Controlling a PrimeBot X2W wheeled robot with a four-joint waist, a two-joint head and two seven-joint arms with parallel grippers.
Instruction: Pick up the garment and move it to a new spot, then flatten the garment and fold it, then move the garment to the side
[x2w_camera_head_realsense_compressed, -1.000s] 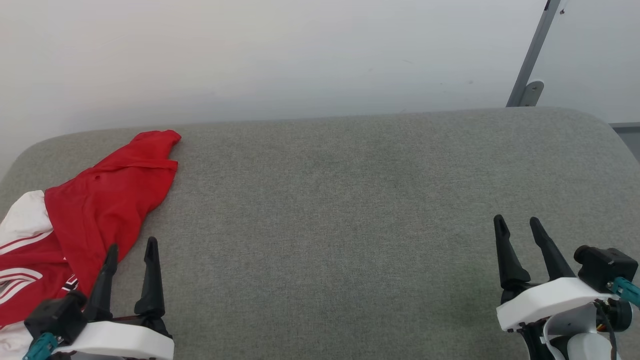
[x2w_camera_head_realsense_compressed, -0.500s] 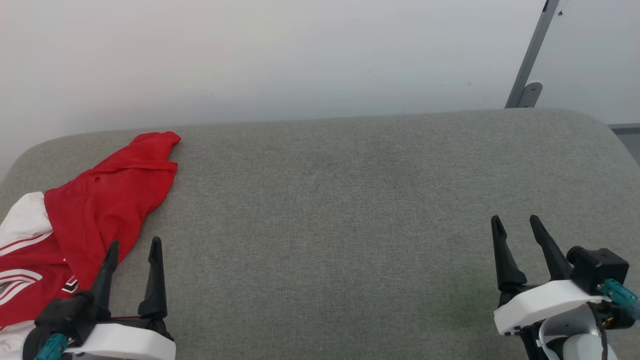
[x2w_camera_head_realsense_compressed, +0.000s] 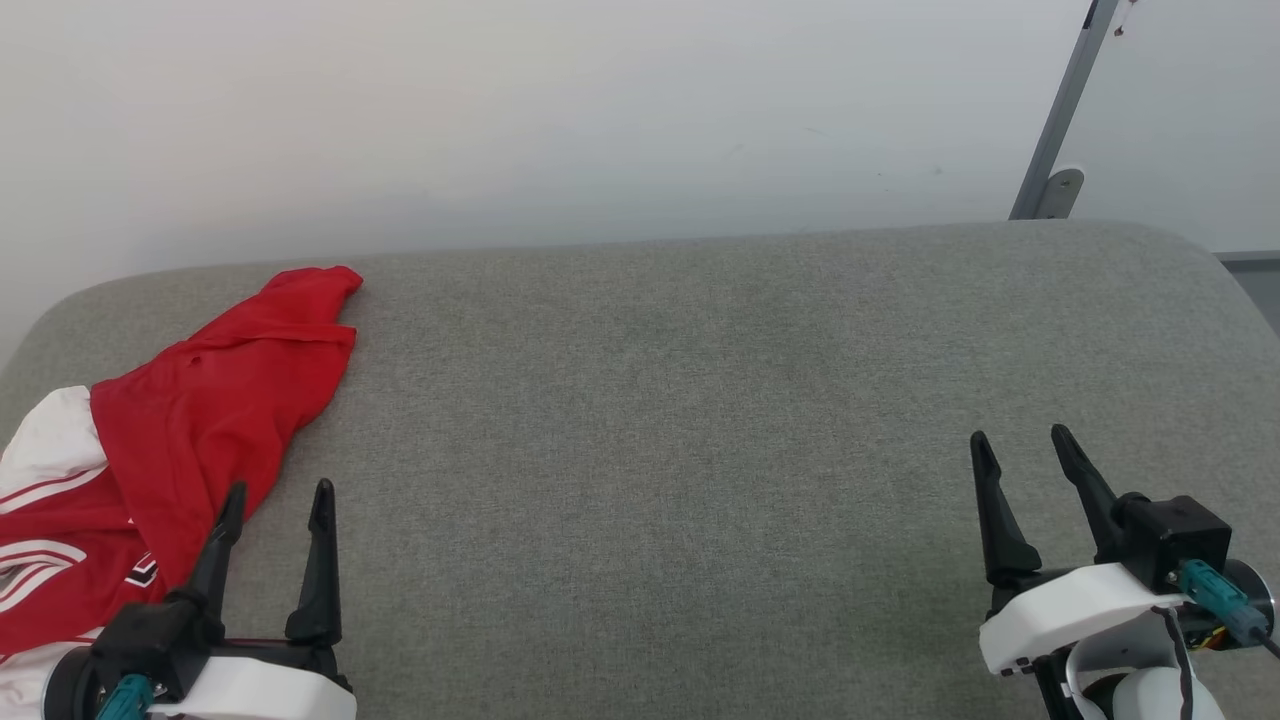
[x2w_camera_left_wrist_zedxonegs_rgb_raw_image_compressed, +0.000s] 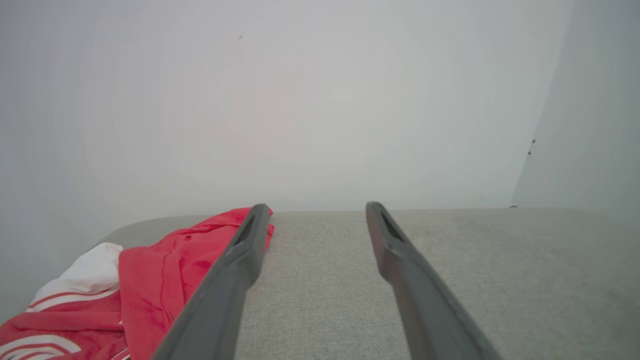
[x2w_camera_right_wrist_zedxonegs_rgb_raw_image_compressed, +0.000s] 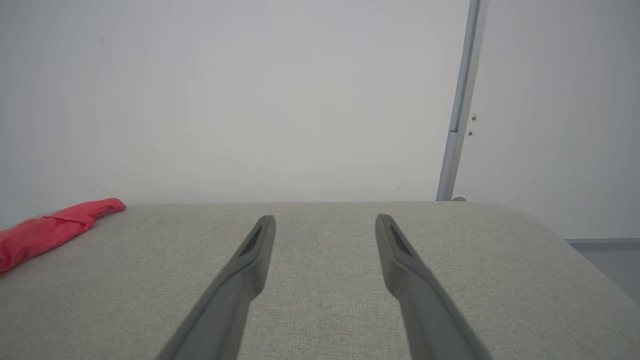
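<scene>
The red garment (x2w_camera_head_realsense_compressed: 200, 420) with white sleeves lies crumpled at the far left of the grey cushion (x2w_camera_head_realsense_compressed: 700, 400), running off the left edge. In the left wrist view the garment (x2w_camera_left_wrist_zedxonegs_rgb_raw_image_compressed: 160, 270) lies left of my fingers, and in the right wrist view a red strip of the garment (x2w_camera_right_wrist_zedxonegs_rgb_raw_image_compressed: 50, 227) shows at far left. My left gripper (x2w_camera_head_realsense_compressed: 279, 492) is open at the lower left, its left fingertip over the garment's near edge, nothing held. My right gripper (x2w_camera_head_realsense_compressed: 1020, 442) is open at the lower right, far from the cloth.
A pale wall (x2w_camera_head_realsense_compressed: 600, 120) rises right behind the cushion. A grey metal post (x2w_camera_head_realsense_compressed: 1065, 110) with a bracket stands at the back right. The cushion's rounded right corner (x2w_camera_head_realsense_compressed: 1225, 270) drops off beside a darker floor strip.
Both grippers have shifted slightly: the left one a little right and lower in view, the right one a little left. The garment has not moved.
</scene>
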